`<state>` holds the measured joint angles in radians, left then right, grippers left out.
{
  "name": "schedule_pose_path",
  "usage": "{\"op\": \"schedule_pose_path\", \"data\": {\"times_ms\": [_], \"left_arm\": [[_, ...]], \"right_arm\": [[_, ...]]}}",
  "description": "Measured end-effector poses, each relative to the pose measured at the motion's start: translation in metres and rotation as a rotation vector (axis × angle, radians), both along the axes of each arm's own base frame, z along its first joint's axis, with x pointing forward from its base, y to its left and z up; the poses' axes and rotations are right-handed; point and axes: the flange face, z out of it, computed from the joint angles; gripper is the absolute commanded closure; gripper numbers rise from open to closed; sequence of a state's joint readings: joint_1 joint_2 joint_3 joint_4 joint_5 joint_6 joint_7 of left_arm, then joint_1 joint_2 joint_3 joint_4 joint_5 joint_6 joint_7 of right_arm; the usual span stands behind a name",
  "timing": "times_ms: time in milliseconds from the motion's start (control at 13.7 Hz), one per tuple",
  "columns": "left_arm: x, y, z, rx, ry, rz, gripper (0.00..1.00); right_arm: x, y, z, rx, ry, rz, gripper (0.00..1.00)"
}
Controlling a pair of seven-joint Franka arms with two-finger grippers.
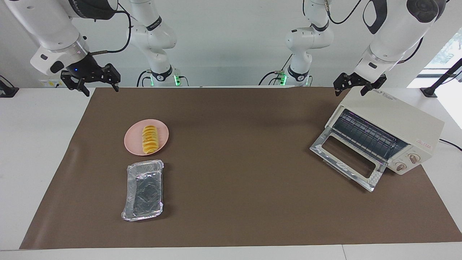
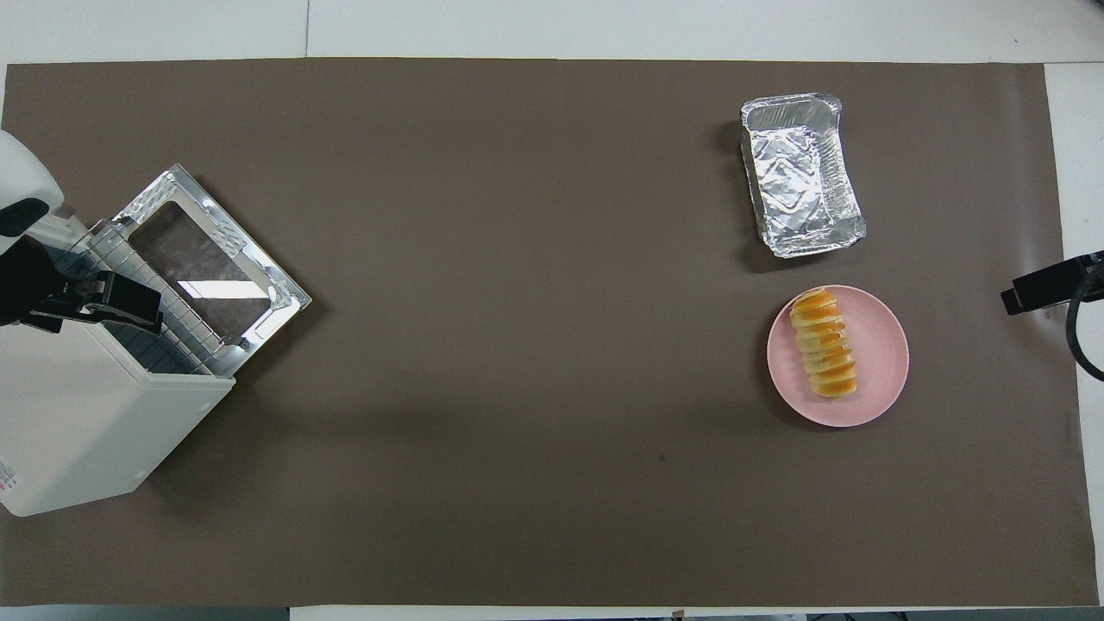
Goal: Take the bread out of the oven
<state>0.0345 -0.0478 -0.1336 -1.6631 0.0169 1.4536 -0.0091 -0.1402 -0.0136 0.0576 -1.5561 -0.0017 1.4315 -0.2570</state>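
Observation:
The bread [image 1: 149, 139] [image 2: 825, 343], a ridged golden roll, lies on a pink plate [image 1: 131, 142] [image 2: 884, 362] toward the right arm's end of the table. The cream oven [image 1: 393, 119] [image 2: 78, 423] stands at the left arm's end. Its glass door [image 1: 346, 159] [image 2: 207, 259] is dropped open, and the wire rack inside is bare. My left gripper [image 1: 349, 92] [image 2: 103, 302] hangs open over the oven's top, holding nothing. Over the mat's edge at the right arm's end, my right gripper [image 1: 101, 91] is open and empty, well apart from the plate.
A silver foil tray [image 1: 143, 189] [image 2: 802, 177] lies beside the plate, farther from the robots. A brown mat [image 1: 231, 202] covers most of the white table. The oven's two knobs [image 1: 408, 161] face away from the robots.

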Motion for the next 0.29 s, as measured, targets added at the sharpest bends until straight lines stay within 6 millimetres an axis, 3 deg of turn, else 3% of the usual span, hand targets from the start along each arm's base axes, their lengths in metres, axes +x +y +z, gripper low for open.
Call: {"op": "schedule_pose_path", "data": {"times_ms": [292], "left_arm": [[0.0,0.0,0.0,0.0,0.0,0.0,0.0]], "right_arm": [[0.0002,-0.0004,0.0005,-0.003,-0.001,0.0,0.0]]}}
